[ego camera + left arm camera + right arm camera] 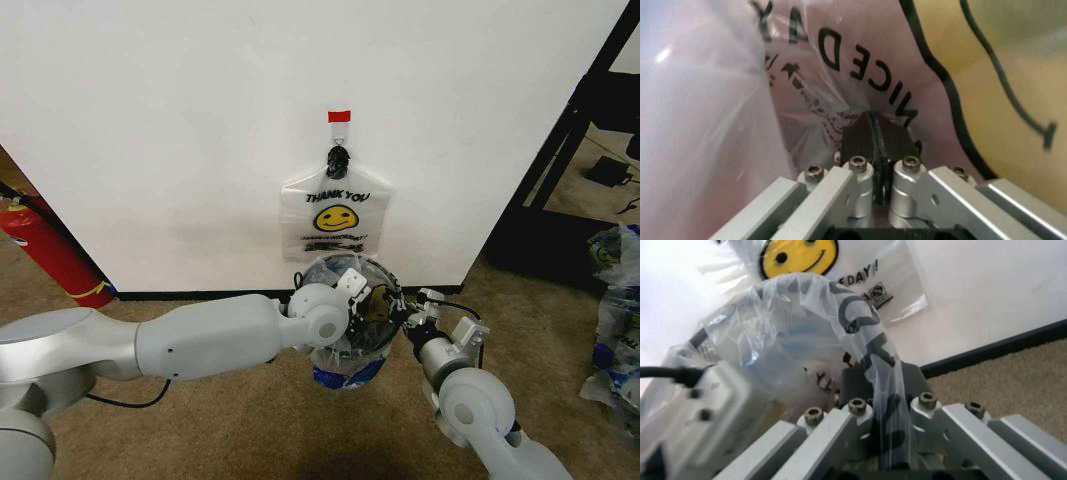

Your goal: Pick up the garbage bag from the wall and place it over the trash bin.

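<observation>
Pinched plastic fills both jaws: we hold the garbage bag (350, 345) with left gripper (372, 300) and right gripper (408, 318), spread low over the trash bin (352, 290) beneath the wall (200, 130); seating and release remain.

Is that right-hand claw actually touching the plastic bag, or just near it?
Touching. In the right wrist view the right gripper has its fingers closed on a fold of the garbage bag, the plastic running down between them.

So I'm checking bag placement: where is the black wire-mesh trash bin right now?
In the head view the black wire-mesh trash bin stands on the carpet below the smiley bag hanging on the white wall, between the left gripper and right gripper.
</observation>
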`<state>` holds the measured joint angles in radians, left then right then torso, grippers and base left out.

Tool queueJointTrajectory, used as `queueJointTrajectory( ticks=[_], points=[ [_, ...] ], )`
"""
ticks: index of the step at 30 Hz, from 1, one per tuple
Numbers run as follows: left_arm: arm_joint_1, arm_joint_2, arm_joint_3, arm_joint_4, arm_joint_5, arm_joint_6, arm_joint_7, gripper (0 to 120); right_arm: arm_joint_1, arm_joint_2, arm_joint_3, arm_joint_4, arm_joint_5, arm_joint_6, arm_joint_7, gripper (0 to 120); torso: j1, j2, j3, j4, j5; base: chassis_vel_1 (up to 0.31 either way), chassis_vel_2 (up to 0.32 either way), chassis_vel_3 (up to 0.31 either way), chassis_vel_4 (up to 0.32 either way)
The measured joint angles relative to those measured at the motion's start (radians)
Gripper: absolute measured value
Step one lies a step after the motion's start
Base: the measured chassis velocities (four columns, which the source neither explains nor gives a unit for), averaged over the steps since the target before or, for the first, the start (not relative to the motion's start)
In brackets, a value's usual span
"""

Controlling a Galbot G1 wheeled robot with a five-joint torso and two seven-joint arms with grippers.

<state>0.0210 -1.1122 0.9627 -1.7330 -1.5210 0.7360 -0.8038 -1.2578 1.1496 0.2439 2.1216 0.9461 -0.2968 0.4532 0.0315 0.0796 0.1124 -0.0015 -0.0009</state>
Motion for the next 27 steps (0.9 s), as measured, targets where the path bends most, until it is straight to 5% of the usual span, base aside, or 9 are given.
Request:
queueJointTrajectory(
  ticks=[27],
  points=[
    [0.073, -0.035, 0.021, 0.126, 0.074, -0.001, 0.041, 0, -0.022, -0.006, -0.003, 0.043, 0.021, -0.003, -0.001, 1, 0.000, 0.000, 0.000, 0.0000, 0.0000, 0.000, 0.000, 0.000, 0.000]
  ],
)
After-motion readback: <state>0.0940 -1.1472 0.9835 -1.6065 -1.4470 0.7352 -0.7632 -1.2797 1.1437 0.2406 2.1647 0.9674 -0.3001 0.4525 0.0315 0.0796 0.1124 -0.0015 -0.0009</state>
